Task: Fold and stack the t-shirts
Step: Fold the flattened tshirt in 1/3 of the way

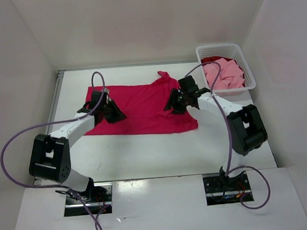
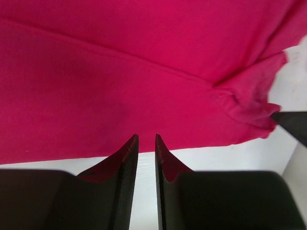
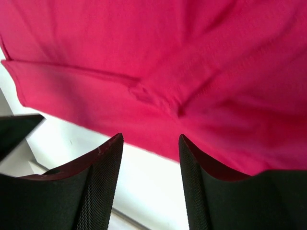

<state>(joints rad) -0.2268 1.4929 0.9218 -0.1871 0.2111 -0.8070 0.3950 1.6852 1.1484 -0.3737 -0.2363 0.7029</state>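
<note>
- The crimson-magenta t-shirt (image 1: pixel 142 108) lay spread flat on the white table (image 1: pixel 145 152) beneath both my grippers. My left gripper (image 2: pixel 146 139) stood over its left end and my right gripper (image 3: pixel 151 139) over its right end.
- From above, my two gripper bodies covered patches of both ends. My wrist cameras each cut the cloth off on its far side and at the end nearer that gripper. I could not make out the collar anywhere.
- The cloth was soft, matte knit. A straight seam ran slantwise ahead of my left fingers, with a puckered hem off to their right. A small crease sat just ahead of my right fingers.
- Its long axis ran from one gripper to the other. One bunched tip poked out along the far edge, just beside my right gripper.
- My left jaws stood only a narrow slit apart, with nothing between them. My right jaws were spread wide and empty. I could not tell whether either pair of tips touched the cloth.
- The light pink t-shirt (image 1: pixel 225 75) lay crumpled in the white lattice basket (image 1: pixel 247 67), beyond my right gripper and to its right. The dark red t-shirt (image 1: pixel 212 58) showed only as a sliver behind the pink one.
</note>
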